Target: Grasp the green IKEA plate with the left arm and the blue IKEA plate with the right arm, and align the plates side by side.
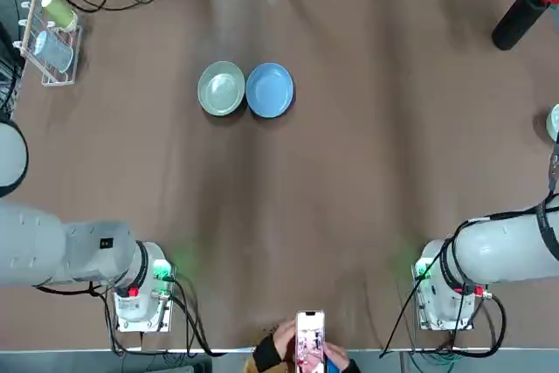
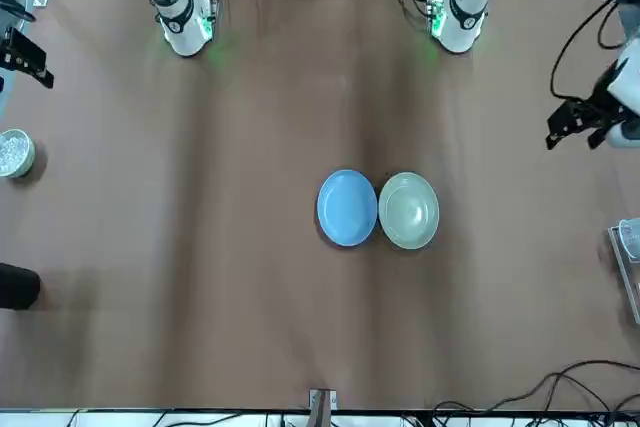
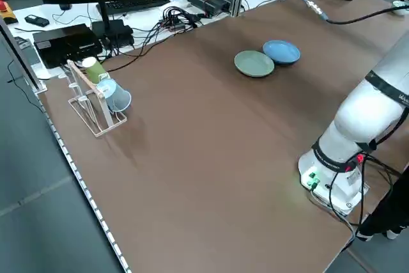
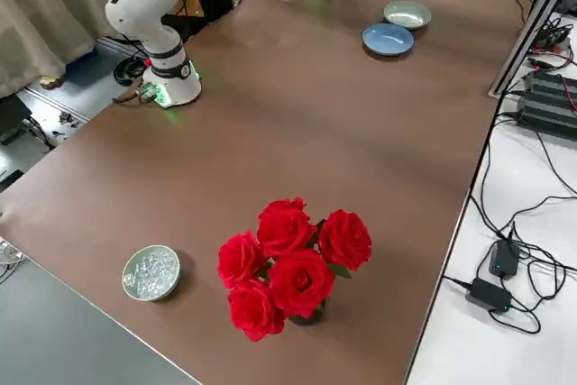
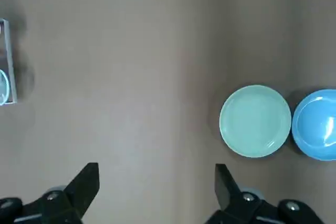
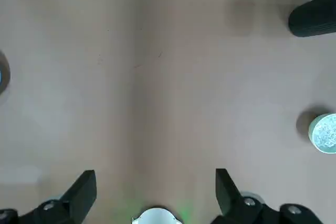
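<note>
The green plate point(image 1: 221, 88) and the blue plate point(image 1: 269, 90) lie side by side on the brown table, in its far half a little left of centre, rims touching or nearly so. The green one is on the robot's left. Both show in the front view as green plate point(image 2: 408, 210) and blue plate point(image 2: 347, 207). My left gripper point(image 5: 156, 182) hangs open and empty high over the table's left side, well away from the green plate point(image 5: 255, 121). My right gripper point(image 6: 156, 184) is open and empty over the right side, with no plate under it.
A cup rack point(image 1: 52, 41) with two cups stands at the far left. A black vase of red roses point(image 4: 288, 263) and a small dish of clear beads point(image 4: 151, 271) stand at the right edge. A person's hands hold a phone point(image 1: 309, 338) at the near edge.
</note>
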Controlling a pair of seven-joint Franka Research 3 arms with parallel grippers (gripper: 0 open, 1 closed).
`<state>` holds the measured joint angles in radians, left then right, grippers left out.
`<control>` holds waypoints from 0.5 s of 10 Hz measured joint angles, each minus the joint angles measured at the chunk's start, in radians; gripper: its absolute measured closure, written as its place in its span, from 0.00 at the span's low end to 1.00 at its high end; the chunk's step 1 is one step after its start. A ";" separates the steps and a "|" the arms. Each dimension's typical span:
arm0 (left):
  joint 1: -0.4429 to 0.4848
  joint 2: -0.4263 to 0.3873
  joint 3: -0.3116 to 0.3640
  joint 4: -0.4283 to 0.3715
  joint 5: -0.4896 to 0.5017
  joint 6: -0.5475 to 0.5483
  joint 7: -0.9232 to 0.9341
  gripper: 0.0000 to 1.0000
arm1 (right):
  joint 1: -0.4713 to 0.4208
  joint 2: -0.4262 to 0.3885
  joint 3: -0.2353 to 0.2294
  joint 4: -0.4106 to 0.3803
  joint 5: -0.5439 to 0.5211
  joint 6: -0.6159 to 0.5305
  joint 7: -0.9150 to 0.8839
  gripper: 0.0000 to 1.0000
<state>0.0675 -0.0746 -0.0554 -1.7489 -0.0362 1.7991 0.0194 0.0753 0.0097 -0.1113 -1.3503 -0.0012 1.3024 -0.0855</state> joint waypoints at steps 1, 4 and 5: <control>0.000 0.018 0.000 0.027 0.000 -0.023 0.000 0.03 | 0.000 0.000 0.000 0.000 0.000 0.001 0.000 0.00; 0.000 0.043 0.012 0.046 0.000 -0.057 0.000 0.03 | -0.001 0.000 0.000 0.007 0.000 0.002 0.000 0.00; 0.000 0.043 0.018 0.048 0.000 -0.077 0.000 0.03 | -0.001 0.000 0.000 0.008 0.000 0.002 0.000 0.00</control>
<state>0.0679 -0.0318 -0.0373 -1.7014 -0.0362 1.7225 0.0197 0.0747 0.0096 -0.1117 -1.3427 -0.0012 1.3045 -0.0853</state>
